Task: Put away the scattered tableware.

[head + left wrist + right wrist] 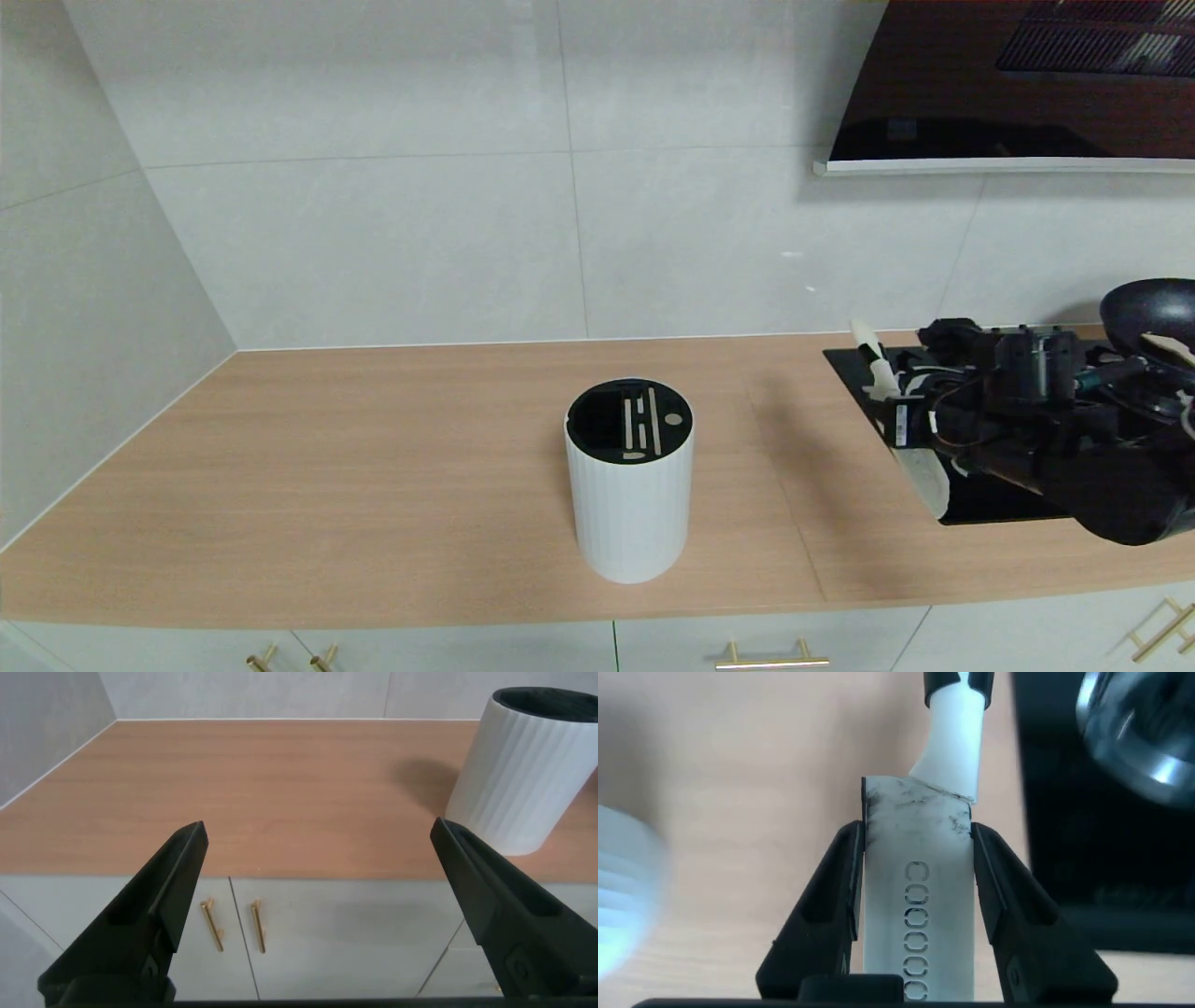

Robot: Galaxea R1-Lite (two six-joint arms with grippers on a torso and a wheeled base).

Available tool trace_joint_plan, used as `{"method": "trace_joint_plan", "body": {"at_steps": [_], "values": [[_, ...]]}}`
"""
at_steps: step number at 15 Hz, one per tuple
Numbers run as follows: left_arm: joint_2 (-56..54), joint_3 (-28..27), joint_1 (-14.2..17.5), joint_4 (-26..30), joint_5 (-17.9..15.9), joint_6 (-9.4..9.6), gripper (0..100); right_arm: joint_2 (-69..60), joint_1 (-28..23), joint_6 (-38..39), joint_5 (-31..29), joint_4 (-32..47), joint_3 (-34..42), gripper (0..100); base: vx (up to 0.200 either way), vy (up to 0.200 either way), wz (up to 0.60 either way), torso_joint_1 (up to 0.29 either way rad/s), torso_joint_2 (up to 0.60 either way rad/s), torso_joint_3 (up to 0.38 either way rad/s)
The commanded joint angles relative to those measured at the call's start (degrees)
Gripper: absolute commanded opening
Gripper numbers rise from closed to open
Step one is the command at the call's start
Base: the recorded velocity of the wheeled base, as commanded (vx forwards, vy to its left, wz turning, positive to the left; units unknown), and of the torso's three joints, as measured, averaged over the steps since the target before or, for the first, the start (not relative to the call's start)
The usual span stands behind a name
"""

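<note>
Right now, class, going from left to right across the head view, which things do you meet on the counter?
the white slotted holder → the white knife → the black pan

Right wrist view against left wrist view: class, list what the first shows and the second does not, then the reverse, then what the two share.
Right wrist view, not the left: the right tool clamped on the blade of the white knife, with the black cooktop beside it. Left wrist view, not the right: the left tool, open with nothing in it, and cabinet doors with gold handles. Shared: the wooden countertop, and the white ribbed holder, which is just a white blur in the right wrist view.
</note>
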Motion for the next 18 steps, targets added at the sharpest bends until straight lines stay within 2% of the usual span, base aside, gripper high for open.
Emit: {"method": "trace_joint_plan", "body": {"at_steps": [1,2,3,4,5,6,7,8,9,10,11,12,13,14,15,17,18], "values": [[1.6,-7.2,-0.2,0.9,-4.4,0.00,100,-10.6,3.5,-0.7,-0.1,1.5,-1.2,0,0.000,0.000,0.00,0.000,0.00,0.000],[6.3,-13.2,-1.2,2.5,-9.4,-0.35,100,-13.0,5.4,-1.0,-0.1,3.0,-2.5,0,0.000,0.000,0.00,0.000,0.00,0.000],[10.2,-16.5,-1.4,3.7,-12.3,-0.35,100,-14.3,7.1,-1.0,-0.1,4.4,-3.6,0,0.000,0.000,0.00,0.000,0.00,0.000],[20.3,-21.7,-1.4,4.1,-17.6,-0.17,100,-16.4,10.7,-1.0,-0.3,8.0,-6.3,0,0.000,0.000,0.00,0.000,0.00,0.000],[27.9,-25.7,-1.4,3.2,-22.2,-0.35,100,-17.2,13.5,-1.0,-0.5,10.0,-7.4,0,0.000,0.000,0.00,0.000,0.00,0.000],[35.9,-29.0,-1.5,0.6,-25.9,-1.31,100,-17.7,16.4,-1.0,-0.6,10.7,-7.8,0,0.000,0.000,0.00,0.000,0.00,0.000],[42.7,-30.7,-1.7,-3.5,-27.6,-3.34,100,-17.6,18.5,-1.0,-0.6,10.7,-7.9,0,0.000,0.000,0.00,0.000,0.00,0.000],[50.0,-31.6,-4.1,-10.0,-27.9,-6.06,100,-17.3,20.8,-1.0,-0.6,10.7,-8.0,0,0.000,0.000,0.00,0.000,0.00,0.000],[56.3,-32.1,-7.6,-17.1,-27.9,-10.10,100,-16.4,22.5,-1.0,-0.6,10.7,-8.2,0,0.000,0.000,0.00,0.000,0.00,0.000],[56.3,-32.1,-7.6,-17.1,-27.9,-10.10,100,-16.4,22.5,-1.0,-0.6,10.7,-8.2,0,0.000,0.000,0.00,0.000,0.00,0.000],[67.0,-33.4,-12.4,-29.6,-28.0,-21.09,100,-15.0,25.7,-0.9,-1.4,10.7,-8.4,0,0.000,0.000,0.00,0.000,0.00,0.000],[69.6,-33.8,-13.7,-32.8,-28.0,-23.81,100,-14.5,26.4,-0.9,-2.1,10.7,-8.4,0,0.000,0.000,0.00,0.000,0.00,0.000],[74.7,-34.7,-15.1,-38.2,-28.2,-28.38,100,-13.7,28.5,-0.9,-3.8,10.6,-8.4,0,0.000,0.000,0.00,0.000,0.00,0.000],[77.2,-35.3,-15.8,-40.1,-28.4,-29.88,100,-13.1,29.3,-0.8,-4.6,10.5,-8.4,0,0.000,0.000,0.00,0.000,0.00,0.000],[82.3,-37.5,-16.9,-42.6,-28.5,-32.87,100,-12.0,31.5,-0.8,-7.2,10.3,-8.4,0,0.000,0.000,0.00,0.000,0.00,0.000],[87.6,-41.6,-19.1,-44.1,-28.5,-38.58,100,-11.5,34.5,-0.6,-9.8,10.3,-8.5,0,0.000,0.000,0.00,0.000,0.00,0.000],[89.7,-44.0,-20.1,-44.1,-28.5,-40.25,100,-11.3,35.9,-0.6,-10.3,10.3,-8.6,0,0.000,0.000,0.00,0.000,0.00,0.000]]}}
